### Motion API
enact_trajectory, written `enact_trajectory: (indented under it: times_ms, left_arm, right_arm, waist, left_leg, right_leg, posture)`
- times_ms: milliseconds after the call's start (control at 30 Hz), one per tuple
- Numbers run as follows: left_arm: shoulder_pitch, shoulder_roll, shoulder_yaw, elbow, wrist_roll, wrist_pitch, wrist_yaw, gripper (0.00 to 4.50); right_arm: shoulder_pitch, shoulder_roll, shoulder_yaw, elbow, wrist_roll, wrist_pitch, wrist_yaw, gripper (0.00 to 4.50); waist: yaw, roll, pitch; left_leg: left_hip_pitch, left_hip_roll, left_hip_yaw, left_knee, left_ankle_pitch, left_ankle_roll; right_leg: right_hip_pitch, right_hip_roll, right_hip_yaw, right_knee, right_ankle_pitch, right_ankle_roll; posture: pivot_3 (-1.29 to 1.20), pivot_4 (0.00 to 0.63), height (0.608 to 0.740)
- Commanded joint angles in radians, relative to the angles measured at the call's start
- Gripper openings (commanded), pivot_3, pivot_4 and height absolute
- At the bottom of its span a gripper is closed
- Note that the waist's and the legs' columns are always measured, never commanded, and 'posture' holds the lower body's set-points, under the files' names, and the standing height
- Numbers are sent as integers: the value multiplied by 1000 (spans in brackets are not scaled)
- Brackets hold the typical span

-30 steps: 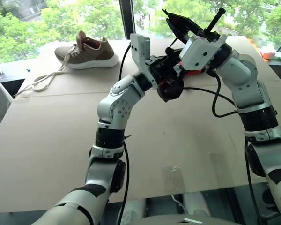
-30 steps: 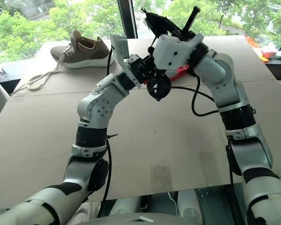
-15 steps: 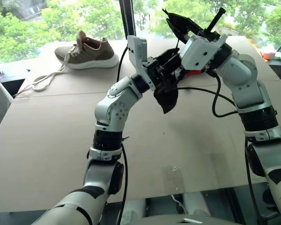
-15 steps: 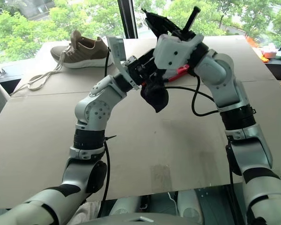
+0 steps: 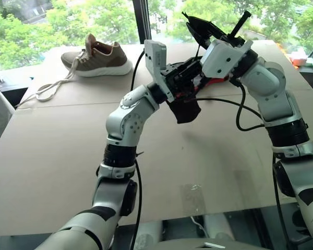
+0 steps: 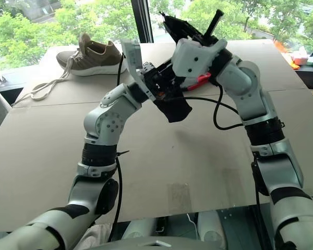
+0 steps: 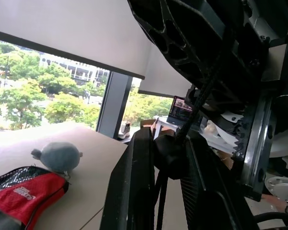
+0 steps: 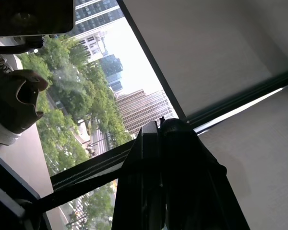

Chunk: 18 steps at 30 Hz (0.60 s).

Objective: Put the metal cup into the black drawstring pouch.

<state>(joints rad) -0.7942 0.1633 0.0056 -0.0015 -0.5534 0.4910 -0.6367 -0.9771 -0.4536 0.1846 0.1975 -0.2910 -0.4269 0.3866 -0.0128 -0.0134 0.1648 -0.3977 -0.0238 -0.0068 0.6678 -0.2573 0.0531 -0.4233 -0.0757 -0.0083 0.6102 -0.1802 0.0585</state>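
Observation:
The black drawstring pouch (image 5: pixel 185 108) hangs in the air above the middle of the table, between my two raised hands. My left gripper (image 5: pixel 190 78) is shut on the pouch's cord at the black toggle (image 7: pixel 170 154), just above the bag. The thin cord (image 7: pixel 201 103) runs up from there to my right gripper (image 5: pixel 194 23), which points up and away with its fingers (image 8: pixel 149 158) shut on the cord. The metal cup is hidden.
A tan shoe (image 5: pixel 97 57) with long loose laces lies at the back left of the brown table (image 5: pixel 52 156). A grey-and-red flat item (image 5: pixel 217 80) and a small grey plush (image 7: pixel 60 155) lie behind my hands. Small things (image 5: pixel 300 59) sit at the far right edge.
The pouch was bunched into a ball, then dropped long and slack; now it hangs a little higher and squarer. Both hands stayed where they were.

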Motion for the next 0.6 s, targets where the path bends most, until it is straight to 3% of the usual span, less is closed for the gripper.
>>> enact_trajectory:
  times_ms: [33, 133, 233, 367, 533, 567, 600]
  left_arm:
    - [54, 78, -89, 2, 132, -59, -37, 206]
    - [117, 178, -197, 39, 263, -112, -89, 206]
    - [149, 219, -221, 77, 301, -118, -101, 206]
    - [168, 213, -212, 81, 284, -99, -105, 206]
    - [167, 179, -167, 54, 233, -103, -99, 206]
    - [167, 175, -154, 42, 211, -92, -106, 1287]
    - [170, 174, -144, 29, 197, -83, -110, 1558]
  right_arm:
    - [-70, 14, -117, -12, 97, 63, -48, 0]
    - [-139, 24, -199, 15, 159, 121, -110, 0]
    - [-194, 31, -274, 29, 205, 148, -177, 0]
    - [-202, 57, -318, 11, 270, 213, -230, 0]
    - [-156, 63, -260, -29, 287, 244, -165, 0]
    - [-148, 63, -248, -36, 289, 250, -151, 0]
    - [-142, 62, -238, -43, 296, 258, -132, 0]
  waist:
    - [-1, 0, 0]
    - [-2, 2, 1]
    - [2, 1, 2]
    - [2, 2, 3]
    - [1, 2, 3]
    - [0, 2, 3]
    - [0, 2, 2]
  left_leg:
    - [0, 0, 0, 0, 0, 0]
    - [0, 0, 0, 0, 0, 0]
    - [0, 1, 0, 0, 0, 0]
    - [-1, 1, -1, -1, 0, 0]
    - [-2, 0, 0, -1, 0, 0]
    - [-2, 0, 0, -1, 0, 0]
    - [-2, 0, 1, -1, 0, 0]
  right_leg:
    - [0, 0, 0, 0, 0, 0]
    - [0, 0, 0, 0, 0, 0]
    - [-1, 1, 0, 0, 0, 0]
    - [-1, -1, 0, 0, 0, 0]
    - [-2, -1, 0, 1, 0, 0]
    - [-3, -1, 0, 1, 0, 0]
    - [-3, -1, 0, 1, 0, 0]
  posture:
    - [0, 150, 740]
    - [0, 150, 740]
    - [0, 150, 740]
    - [0, 150, 740]
    - [0, 150, 740]
    - [0, 150, 740]
    - [0, 150, 740]
